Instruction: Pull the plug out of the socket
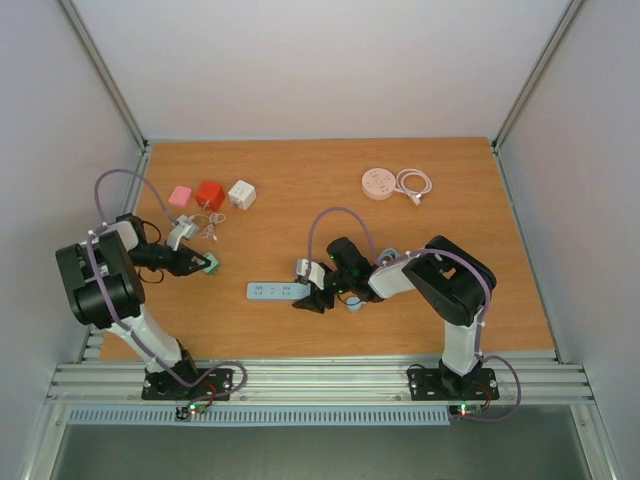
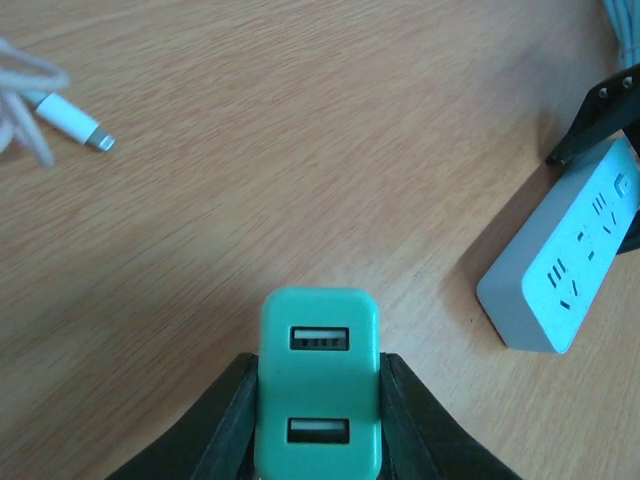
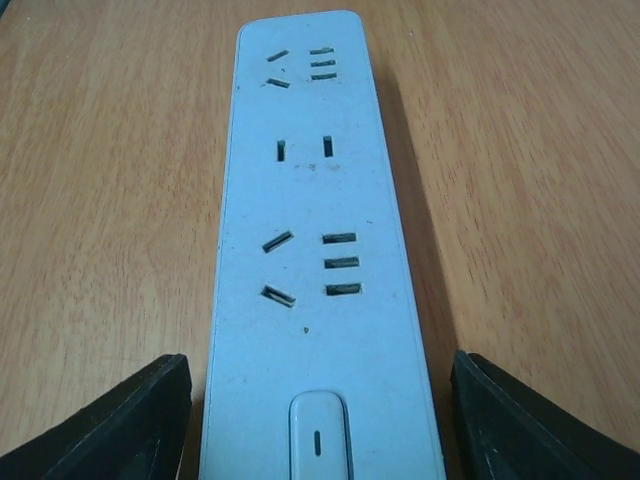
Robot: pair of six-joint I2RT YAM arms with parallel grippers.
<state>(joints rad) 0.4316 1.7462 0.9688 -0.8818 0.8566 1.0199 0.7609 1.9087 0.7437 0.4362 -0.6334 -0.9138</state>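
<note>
Top view: a wooden desk with two robot arms mounted at its near edge. The left pincer is closed on a green plug and holds it over the left part of the desk, well apart from the socket strip. The strip lies flat near the middle of the desk. The right pincer sits at the strip's right end. Toward the back left, a pink cube, a red cube and a white cube stand in a row, with a thin white cable just in front of them. At the back right are a round pale pink disc and a coiled white cord.

Left wrist view: the green plug fills the lower centre, clamped between two black fingers. Its face shows two USB ports. The socket strip lies at the right edge, with none of its sockets occupied. The white cable's connector lies at the upper left.

Right wrist view: the socket strip runs straight away from the camera, its switch nearest. The right pincer stands open. One black finger sits on each side of the strip, just beside its edges, and grips nothing.
</note>
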